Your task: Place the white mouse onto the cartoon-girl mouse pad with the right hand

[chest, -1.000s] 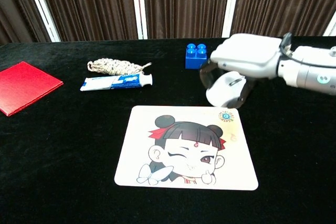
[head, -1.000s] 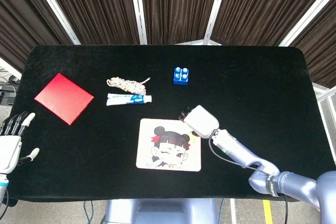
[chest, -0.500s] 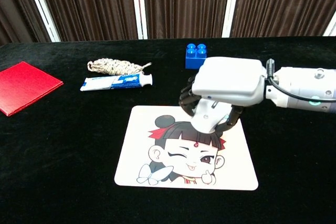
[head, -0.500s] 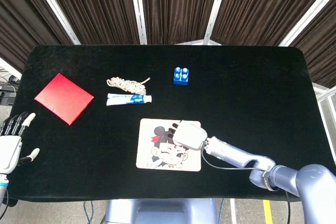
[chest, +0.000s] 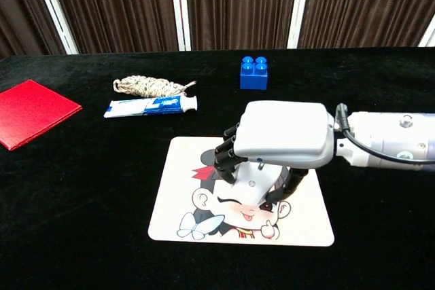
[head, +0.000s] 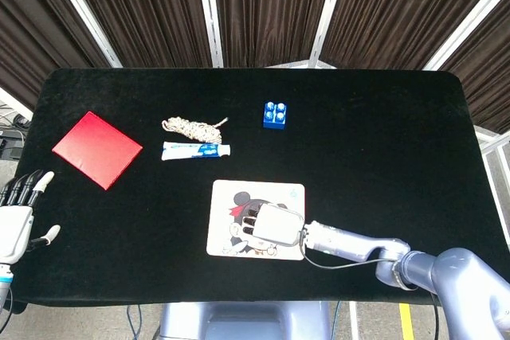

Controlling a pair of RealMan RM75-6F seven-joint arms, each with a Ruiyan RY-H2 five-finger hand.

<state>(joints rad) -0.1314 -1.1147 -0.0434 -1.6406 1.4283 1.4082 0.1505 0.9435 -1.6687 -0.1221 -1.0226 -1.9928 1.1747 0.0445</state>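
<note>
The cartoon-girl mouse pad lies at the table's near middle. My right hand hovers palm-down over the pad's centre and hides most of the girl's face. Its dark fingers curl around the white mouse, which shows under the palm in the chest view and sits low over the pad; whether it touches the pad I cannot tell. In the head view the hand hides the mouse. My left hand hovers at the table's far left edge, fingers apart, holding nothing.
A red square pad lies at the left. A coil of rope and a toothpaste tube lie behind the mouse pad's left side. A blue brick stands further back.
My right hand has carried the mouse from beyond the pad's far right corner toward me, over the pad's centre, and lower. The left hand has stayed put.
</note>
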